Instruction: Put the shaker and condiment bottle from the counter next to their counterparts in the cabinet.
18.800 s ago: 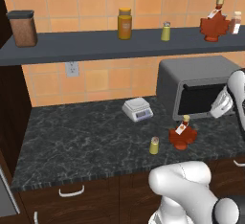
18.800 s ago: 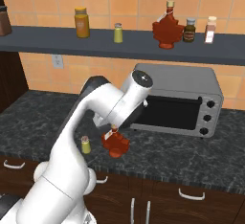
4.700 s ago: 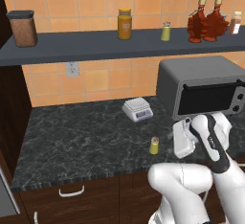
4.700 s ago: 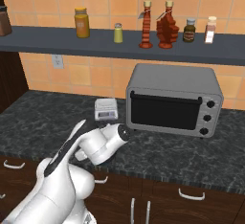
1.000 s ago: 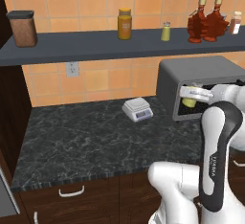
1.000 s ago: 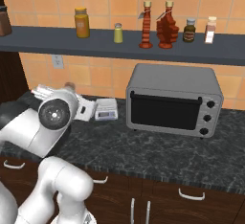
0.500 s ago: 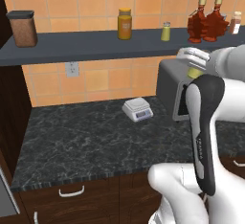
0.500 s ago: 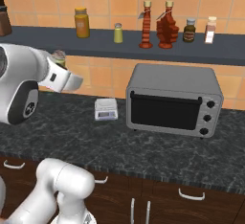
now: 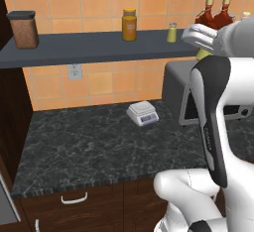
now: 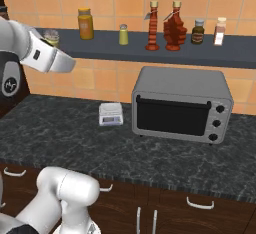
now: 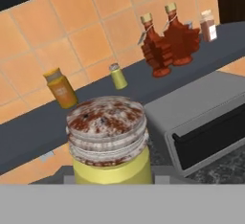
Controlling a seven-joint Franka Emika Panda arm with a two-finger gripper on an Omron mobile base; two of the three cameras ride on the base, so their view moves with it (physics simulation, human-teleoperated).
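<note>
The shaker sits close up in the hand view, its cap a dull, mottled metal with rusty brown blotches, ridged round the edge, over a smooth matt yellow-green body. Up on the cabinet, a flat matt dark grey slab, the two red bottles look like glossy glass with tan cork-like caps. The matching shaker there is matt yellow-green under a greyish cap. Behind it all, orange wall tiles with a soft, even sheen. The tabletop is dark stone, veined with pale marbling. The toaster oven looks like brushed grey metal with a dark glass door.
</note>
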